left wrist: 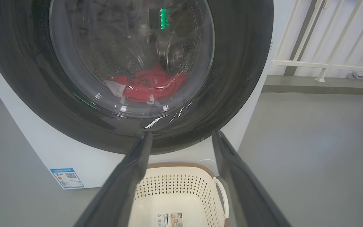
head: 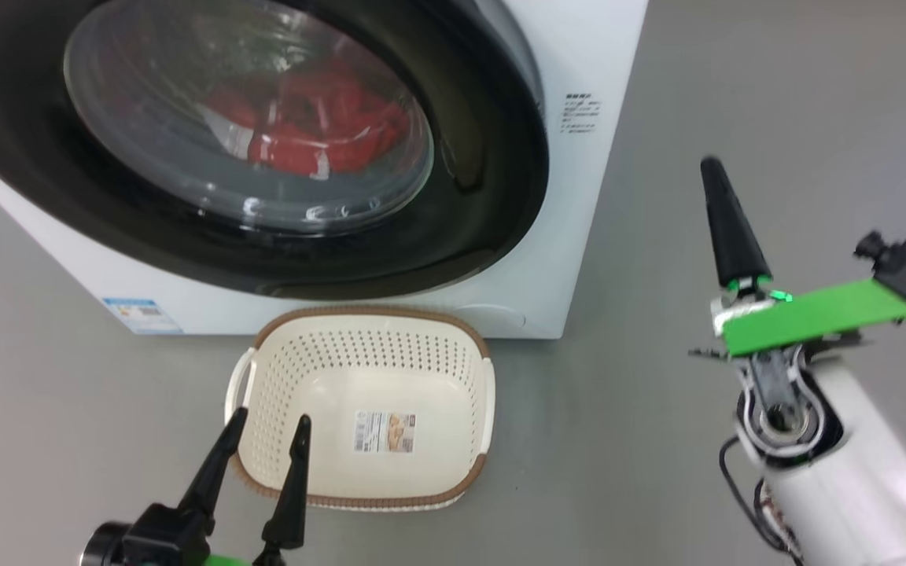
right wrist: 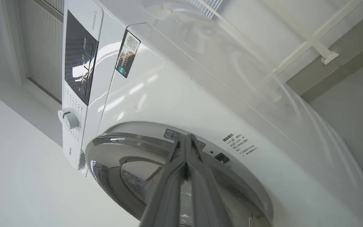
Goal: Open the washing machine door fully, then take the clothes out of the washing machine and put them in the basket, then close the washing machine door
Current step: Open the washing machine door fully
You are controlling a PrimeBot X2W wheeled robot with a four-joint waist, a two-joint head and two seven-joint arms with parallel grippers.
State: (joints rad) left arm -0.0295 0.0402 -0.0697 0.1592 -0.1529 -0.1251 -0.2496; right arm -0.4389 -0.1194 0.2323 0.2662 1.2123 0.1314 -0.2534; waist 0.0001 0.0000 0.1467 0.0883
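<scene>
**A:** Pincers, left to right, how do they stand?

**B:** The left pincer (head: 273,417) is low at the near left, its fingers spread wide with nothing between them. Its tips are over the near left corner of the basket (head: 366,312), which sits empty on the floor (head: 657,440), just in front of the washing machine (head: 579,47).

**A:** And the load?

**B:** The clothes (head: 319,126) lie red in the drum, behind the glass of the washing machine door (head: 484,196). The door looks shut against the front.

**A:** Right side?

**B:** The right pincer (head: 711,165) is raised well to the right of the machine, its fingers pressed together on nothing.

**A:** Which step, then?

**B:** The first, I'd judge, since the door is not yet opened. Next, a pincer has to reach the door's rim and find a catch or edge, which I cannot make out. Then it must swing the door wide, clear of the basket
</scene>
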